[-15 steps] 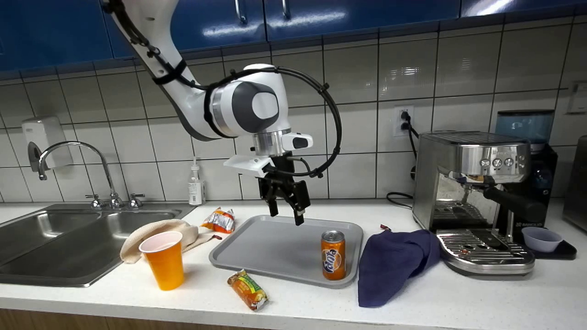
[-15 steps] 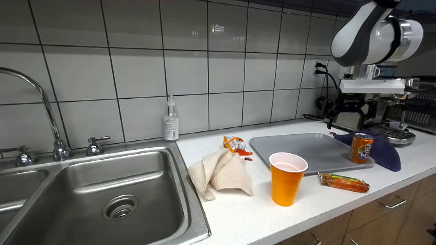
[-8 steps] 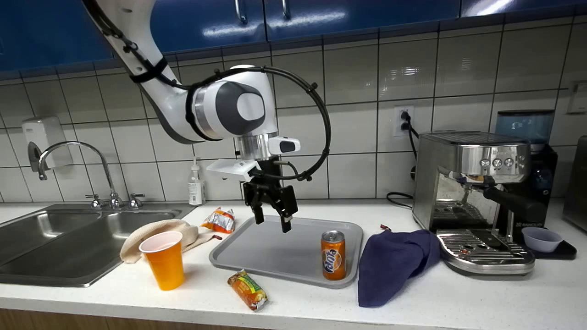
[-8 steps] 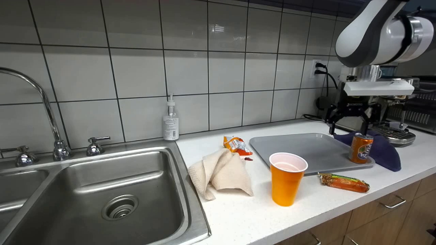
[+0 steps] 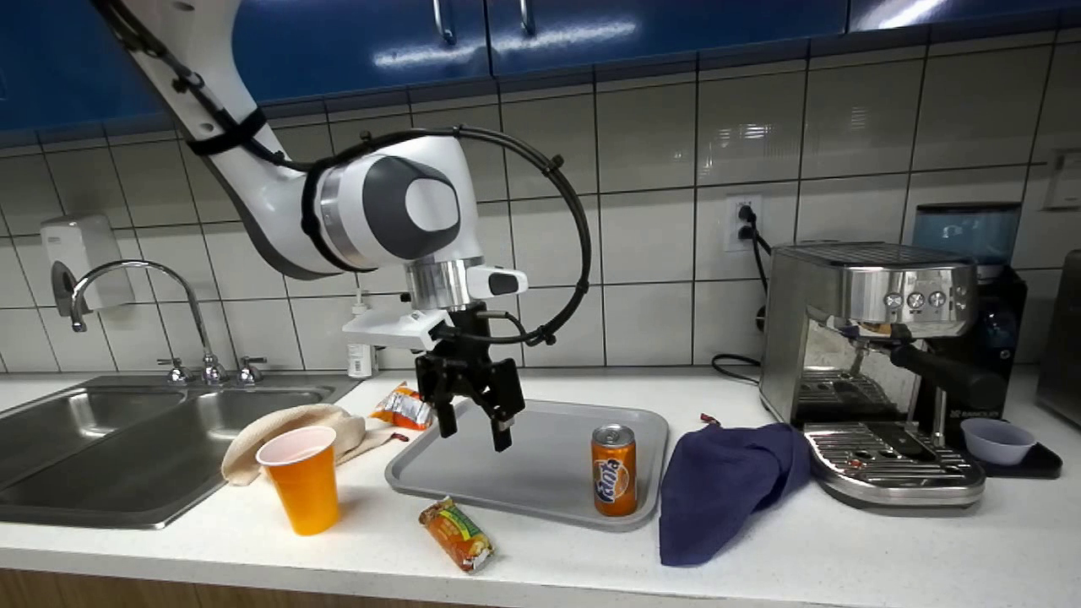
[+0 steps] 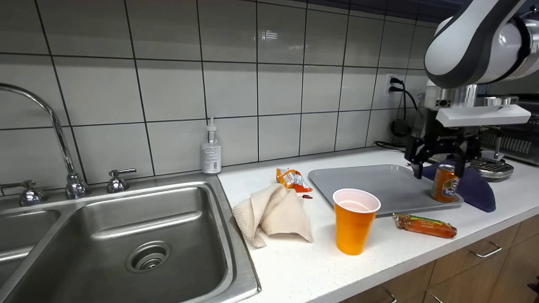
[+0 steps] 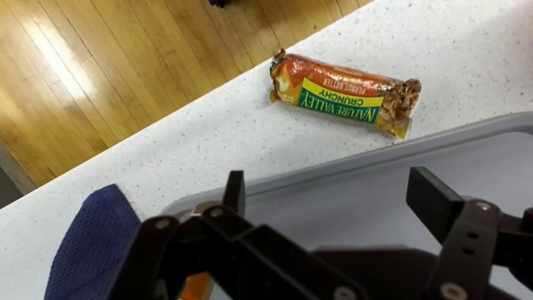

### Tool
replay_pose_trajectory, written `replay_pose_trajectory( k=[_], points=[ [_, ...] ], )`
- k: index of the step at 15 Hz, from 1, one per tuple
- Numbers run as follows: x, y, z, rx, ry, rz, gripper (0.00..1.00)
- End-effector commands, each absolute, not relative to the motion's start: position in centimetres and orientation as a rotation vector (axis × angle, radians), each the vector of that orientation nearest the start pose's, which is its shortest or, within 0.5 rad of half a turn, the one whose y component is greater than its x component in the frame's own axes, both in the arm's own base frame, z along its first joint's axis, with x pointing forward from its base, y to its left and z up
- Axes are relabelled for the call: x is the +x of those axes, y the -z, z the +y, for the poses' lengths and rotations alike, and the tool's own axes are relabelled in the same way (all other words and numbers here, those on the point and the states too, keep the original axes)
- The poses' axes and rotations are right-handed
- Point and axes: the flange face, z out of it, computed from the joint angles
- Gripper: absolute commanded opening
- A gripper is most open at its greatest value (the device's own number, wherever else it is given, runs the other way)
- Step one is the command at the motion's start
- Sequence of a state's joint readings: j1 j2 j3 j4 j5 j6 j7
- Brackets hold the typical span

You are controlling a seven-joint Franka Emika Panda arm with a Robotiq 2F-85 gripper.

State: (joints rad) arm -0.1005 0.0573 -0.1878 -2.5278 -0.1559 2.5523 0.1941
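Above the gray tray (image 5: 524, 477) hangs the tool (image 5: 475, 435), jaws spread wide, nothing between them, touching nothing that I can see! Call it the lining-up stage, by my reading: empty, in the air, not yet at gripping height. Out past the tips, it's the granola bar (image 7: 337, 89), flat on the counter (image 5: 574, 567), one wrapper end right up by the tray's rim; whether they touch, I can't tell. And look, the wrist view has the opening running roughly along the bar's length! A grip there would call, I judge, for a shift off the tray, a turn to straddle the narrow width, then a descent. Over in the tray's corner stands the soda can (image 5: 614, 477), upright, the blue cloth (image 5: 733, 490) bunched just outside the rim. Further out, the orange cup (image 6: 356, 227) stands upright near the beige cloth (image 6: 276, 212), the snack bag (image 6: 292, 180) just behind, then the sink (image 6: 88, 256)!
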Motion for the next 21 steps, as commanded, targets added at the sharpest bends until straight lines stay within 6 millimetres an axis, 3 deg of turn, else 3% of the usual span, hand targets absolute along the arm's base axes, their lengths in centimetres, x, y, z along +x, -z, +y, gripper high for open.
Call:
replay_pose_trajectory(
  k=[1, 21],
  points=[
    [42.2, -25.5, -11.6, -3.202, -0.091, 0.423, 1.0],
    [42.2, -20.5, -9.5, -3.223, -0.324, -0.243, 1.0]
  ],
)
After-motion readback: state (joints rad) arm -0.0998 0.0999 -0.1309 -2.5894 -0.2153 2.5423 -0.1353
